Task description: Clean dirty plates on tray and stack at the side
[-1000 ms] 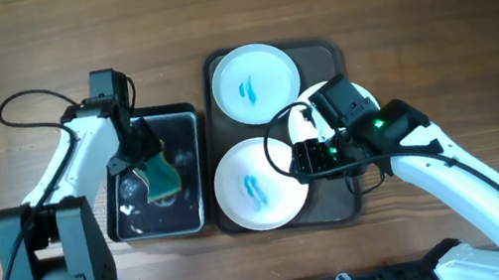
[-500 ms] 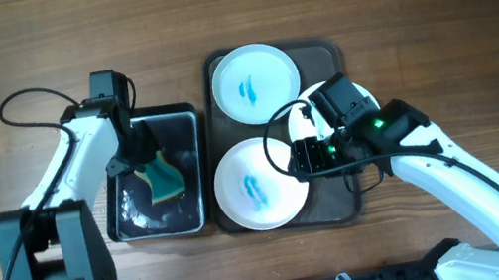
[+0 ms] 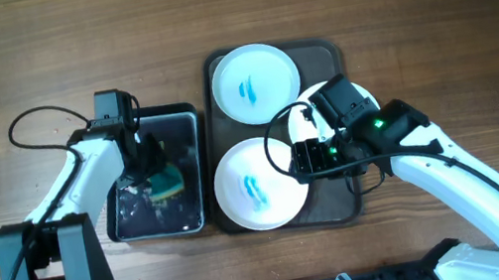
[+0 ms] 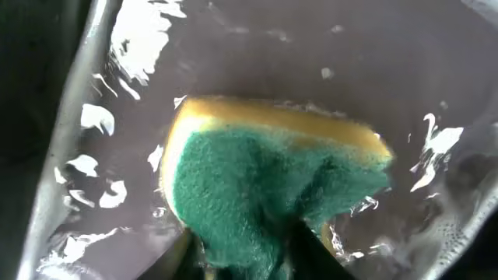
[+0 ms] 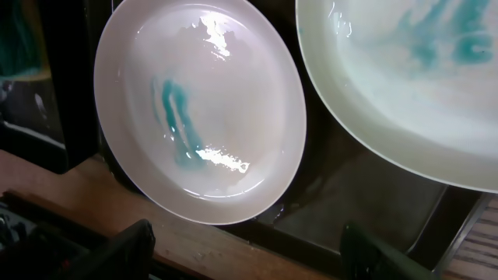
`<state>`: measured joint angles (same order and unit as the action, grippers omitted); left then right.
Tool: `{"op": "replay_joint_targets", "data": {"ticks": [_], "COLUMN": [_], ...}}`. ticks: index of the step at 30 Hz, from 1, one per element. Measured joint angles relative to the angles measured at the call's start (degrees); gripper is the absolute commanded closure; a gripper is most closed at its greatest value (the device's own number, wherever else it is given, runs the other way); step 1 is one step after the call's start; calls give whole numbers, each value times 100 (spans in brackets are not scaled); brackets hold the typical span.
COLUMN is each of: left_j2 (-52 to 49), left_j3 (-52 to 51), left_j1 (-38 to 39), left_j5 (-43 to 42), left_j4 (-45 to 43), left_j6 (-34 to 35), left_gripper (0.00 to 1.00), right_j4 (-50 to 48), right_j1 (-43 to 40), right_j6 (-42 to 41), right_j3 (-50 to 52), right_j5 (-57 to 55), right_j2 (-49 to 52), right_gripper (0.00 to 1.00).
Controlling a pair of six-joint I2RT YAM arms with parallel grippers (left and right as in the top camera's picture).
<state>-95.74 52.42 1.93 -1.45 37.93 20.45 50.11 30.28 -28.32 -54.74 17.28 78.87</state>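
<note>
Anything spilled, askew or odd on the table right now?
Nothing stands out. The plates carry teal smears, the expected dirt. The left gripper holds the sponge down in the wet black tray; no water shows outside it.

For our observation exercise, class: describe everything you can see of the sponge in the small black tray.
The sponge has two layers: yellow foam and a green scouring pad, with the green side facing the wrist camera. It looks soft and wet, and it bunches where the left gripper pinches it. It sits low in the shiny, water-streaked basin of the black tray.
</note>
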Motion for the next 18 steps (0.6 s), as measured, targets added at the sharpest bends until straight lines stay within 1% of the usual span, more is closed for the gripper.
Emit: {"op": "replay_joint_targets", "data": {"ticks": [2,3,4,5,6,7,10,11,15,17,18], "left_j2": [7,9,9,9,9,9,15,20,72,72,72], "left_j3": [-17,-17,-2,28,83,192,675,822,992,925,815], "left_j1": [0,0,0,0,0,0,0,0,0,0,0], "left_j5": [-83,-101,-118,-125,-122,-129,-149,-149,-149,-149,-149], "left_j4": [-31,-9,70,179,356,693,1480,1620,1799,1655,1440], "left_j6": [-11,-2,-2,-22,-22,11,2,4,-2,-2,-2], "left_gripper": [96,84,76,69,66,60,55,56,57,58,61], "right_j4": [0,2,2,4,15,24,39,48,85,179,223], "right_j1": [0,0,0,0,0,0,0,0,0,0,0], "right_j6": [2,2,2,2,2,2,2,2,0,-13,-17], "right_j3": [0,0,0,0,0,0,0,0,0,0,0], "right_j5": [0,0,0,0,0,0,-2,0,0,0,0], "right_j2": [0,0,0,0,0,0,0,0,0,0,0], "right_gripper": [23,23,23,23,23,23,23,23,23,22,22]}}
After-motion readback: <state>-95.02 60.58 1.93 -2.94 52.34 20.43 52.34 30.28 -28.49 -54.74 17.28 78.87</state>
